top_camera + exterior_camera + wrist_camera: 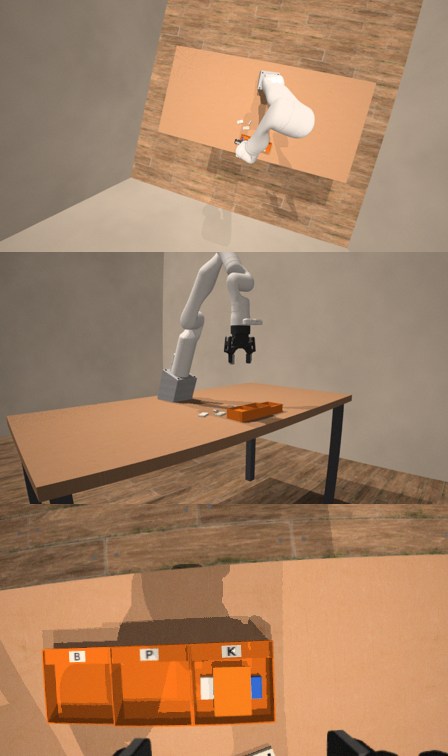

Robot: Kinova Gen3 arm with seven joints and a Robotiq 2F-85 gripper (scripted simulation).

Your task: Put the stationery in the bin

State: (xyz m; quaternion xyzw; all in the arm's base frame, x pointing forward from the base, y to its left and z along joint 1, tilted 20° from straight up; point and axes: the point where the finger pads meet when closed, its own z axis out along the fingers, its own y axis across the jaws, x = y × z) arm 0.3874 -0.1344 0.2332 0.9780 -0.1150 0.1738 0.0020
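An orange bin tray (159, 684) with three compartments marked B, P and K lies near the table's front edge; it also shows in the exterior view (254, 410). The K compartment (232, 686) holds an orange flat thing (232, 691) lying over a white thing (206, 687) and a blue thing (256, 687). The B and P compartments look empty. My gripper (239, 358) is open and empty, high above the tray; its fingertips show at the bottom of the wrist view (240, 749).
Three small pale things lie on the table beside the tray: two flat pieces (240, 121) (245, 127) and a small screw-like piece (249, 122); they also show in the side view (211, 413). A pale piece (257, 753) peeks in at the wrist view's bottom edge. The arm's base (176, 389) stands behind.
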